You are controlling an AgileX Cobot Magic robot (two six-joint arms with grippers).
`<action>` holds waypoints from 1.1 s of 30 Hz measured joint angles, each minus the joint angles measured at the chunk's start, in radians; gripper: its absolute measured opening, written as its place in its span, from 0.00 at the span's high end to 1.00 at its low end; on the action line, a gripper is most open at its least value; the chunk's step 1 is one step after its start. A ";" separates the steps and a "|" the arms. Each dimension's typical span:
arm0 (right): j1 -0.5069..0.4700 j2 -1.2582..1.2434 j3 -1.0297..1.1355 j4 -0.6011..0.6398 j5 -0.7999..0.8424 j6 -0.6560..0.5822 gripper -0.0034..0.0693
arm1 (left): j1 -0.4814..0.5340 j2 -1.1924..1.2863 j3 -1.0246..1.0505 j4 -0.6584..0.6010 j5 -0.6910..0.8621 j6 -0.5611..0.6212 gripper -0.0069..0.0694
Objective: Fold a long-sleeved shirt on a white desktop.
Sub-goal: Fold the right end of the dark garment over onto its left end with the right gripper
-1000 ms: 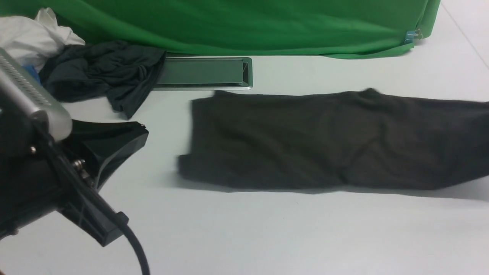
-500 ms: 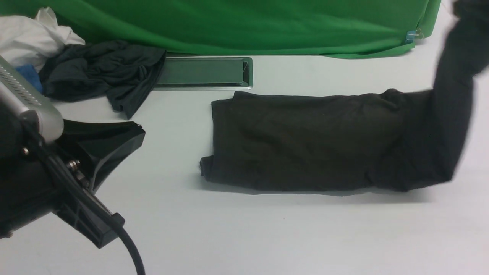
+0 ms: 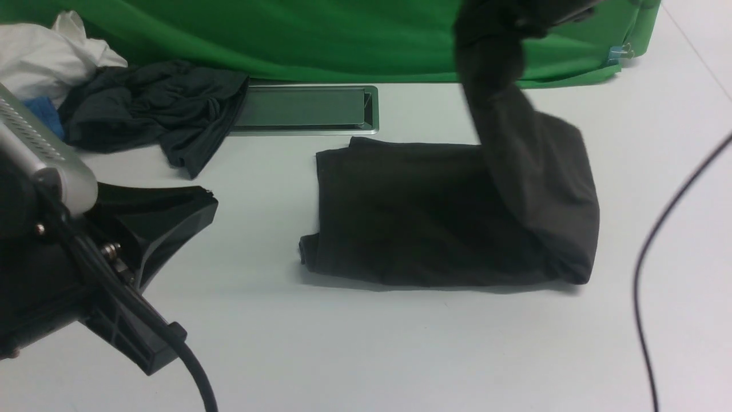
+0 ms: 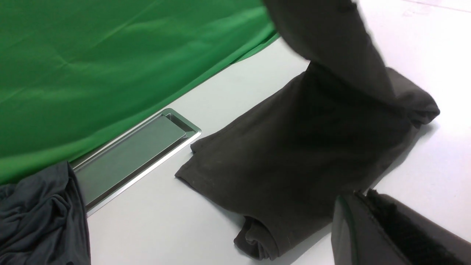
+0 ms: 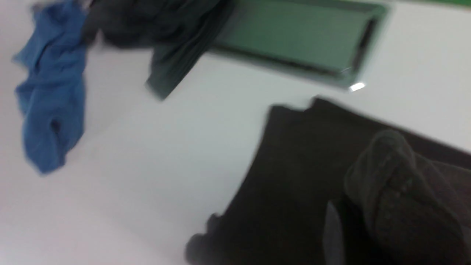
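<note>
The long-sleeved shirt point(image 3: 412, 212) lies as a dark brownish-black band on the white desktop point(image 3: 400, 343), in front of the silver-framed hatch point(image 3: 303, 109). Its right end rises in a steep flap and arches back over the flat part. My right gripper point(image 3: 514, 17) holds that end at the top of the front view, shut on the cloth and mostly wrapped in it. In the right wrist view the fabric bunches over the gripper point(image 5: 353, 221). My left gripper point(image 3: 209, 197) hangs well above the desktop at the left, shut and empty, apart from the shirt's left edge point(image 4: 206, 184).
A charcoal-grey garment point(image 3: 154, 106), a white cloth point(image 3: 46, 51) and a blue garment point(image 5: 51, 95) are piled at the back left. The green backdrop point(image 3: 343, 34) runs along the far edge. A thin black cable point(image 3: 646, 257) hangs at the right.
My right gripper has lifted the shirt's right end and carried it leftward over the body. The flat part now looks shorter. The left arm has barely moved.
</note>
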 joint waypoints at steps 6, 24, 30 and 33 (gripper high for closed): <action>0.046 0.112 -0.101 0.029 0.063 -0.013 0.82 | 0.000 0.000 0.000 0.000 0.000 0.000 0.89; 0.119 0.198 -0.140 0.090 0.086 0.020 0.60 | 0.000 0.000 0.000 0.000 0.000 0.000 0.89; 0.126 0.188 -0.170 0.128 0.123 0.039 0.25 | 0.000 0.000 0.000 -0.001 0.000 -0.002 0.89; 0.114 0.152 -0.200 0.112 0.176 0.022 0.33 | 0.000 0.000 0.000 -0.001 -0.001 -0.045 0.89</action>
